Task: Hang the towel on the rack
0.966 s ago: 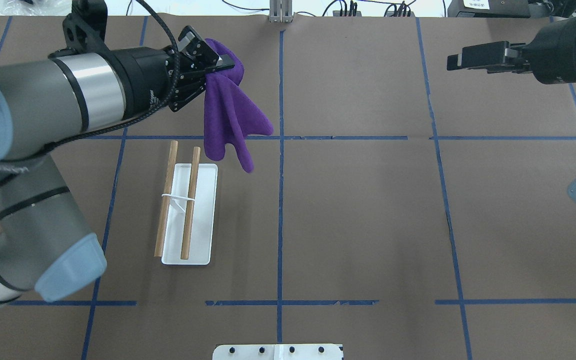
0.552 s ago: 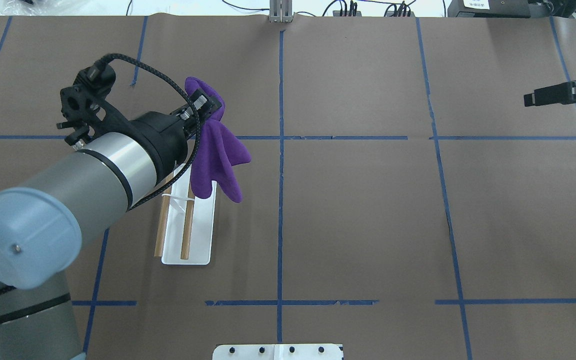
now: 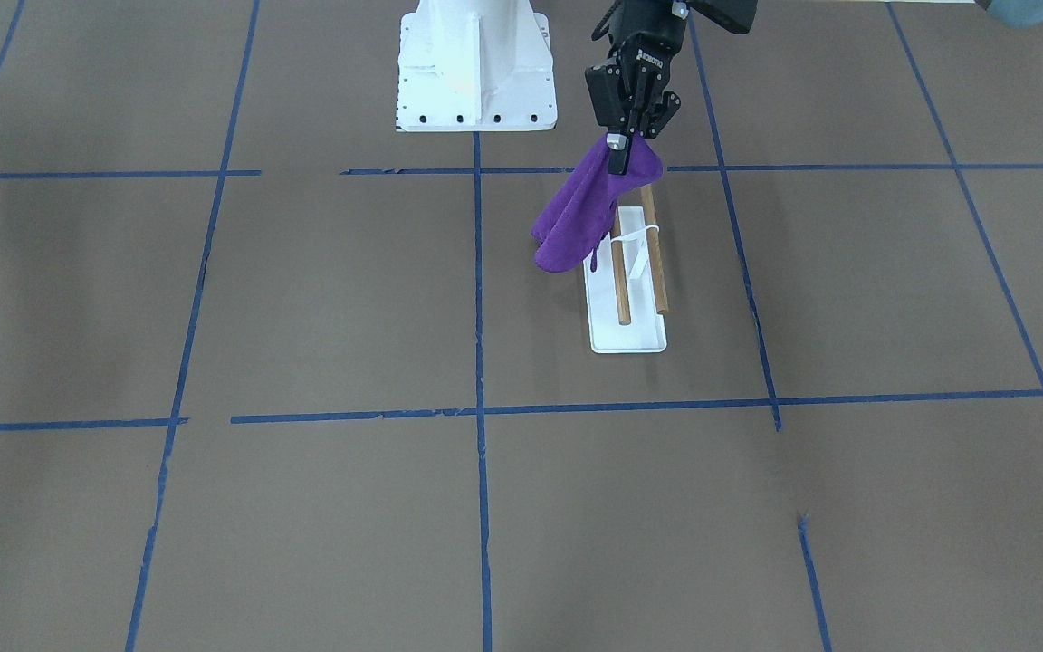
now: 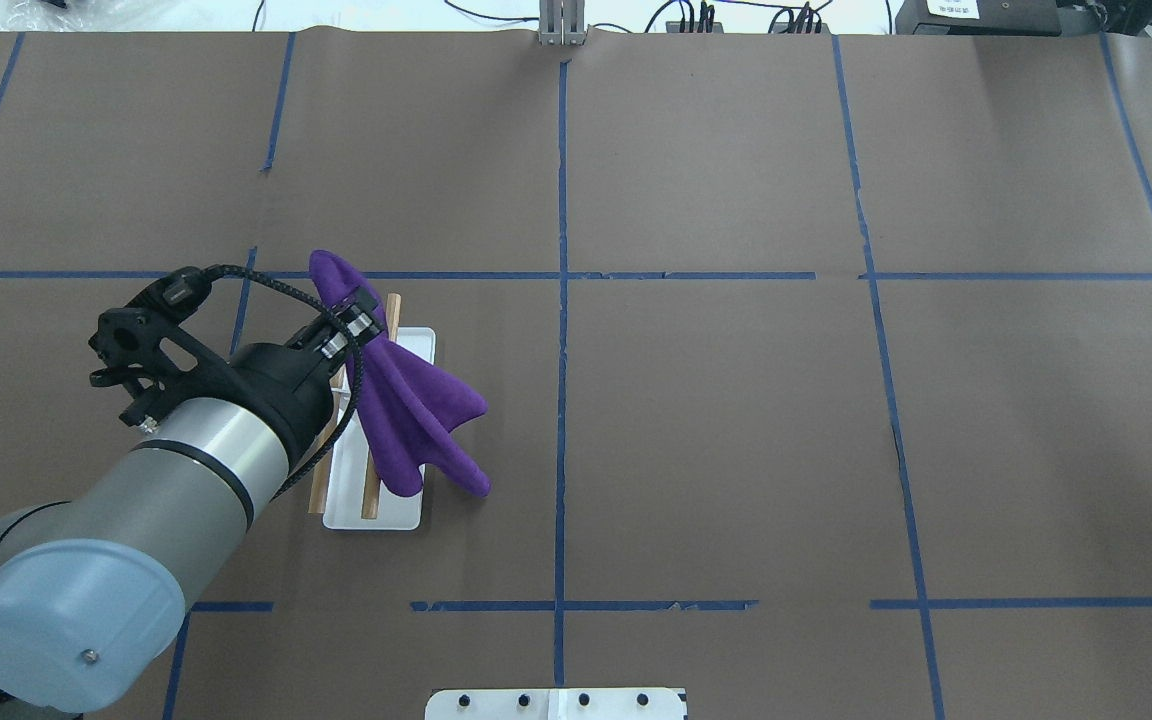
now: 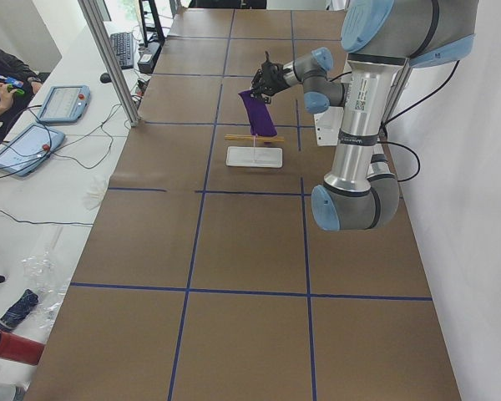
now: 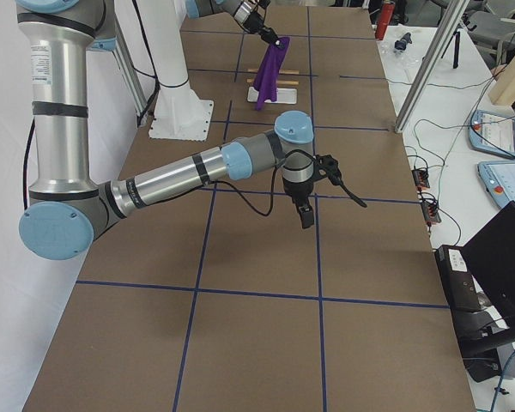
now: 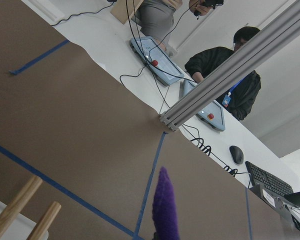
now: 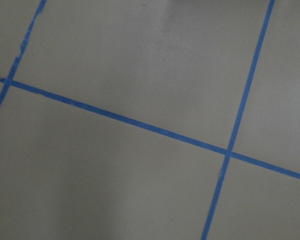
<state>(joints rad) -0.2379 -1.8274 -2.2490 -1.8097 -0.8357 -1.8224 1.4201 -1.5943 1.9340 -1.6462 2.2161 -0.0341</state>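
Purple towel (image 4: 414, 425): where is it relative to the rack (image 3: 627, 337)? (M., on the line)

Me: I see it bunched and lifted off the table (image 4: 736, 420), hanging from the left gripper (image 3: 617, 161) above the rack. The loose end trails down toward the robot's-right side of the rack, crossing the wooden rod (image 3: 621, 290) on that side in my overhead view. I cannot tell whether it touches a rod.

M.: Jaws?

Me: The left jaws are pinched on the towel's upper fold, and a purple tip pokes up past them in the left wrist view. The right gripper (image 6: 305, 215) shows only in the side view, well apart from the rack, pointing down at the brown paper. I cannot tell whether its jaws are together or apart.

M.: Rack itself?

Me: It stands upright, white base flat on the paper, both rods level and parallel.
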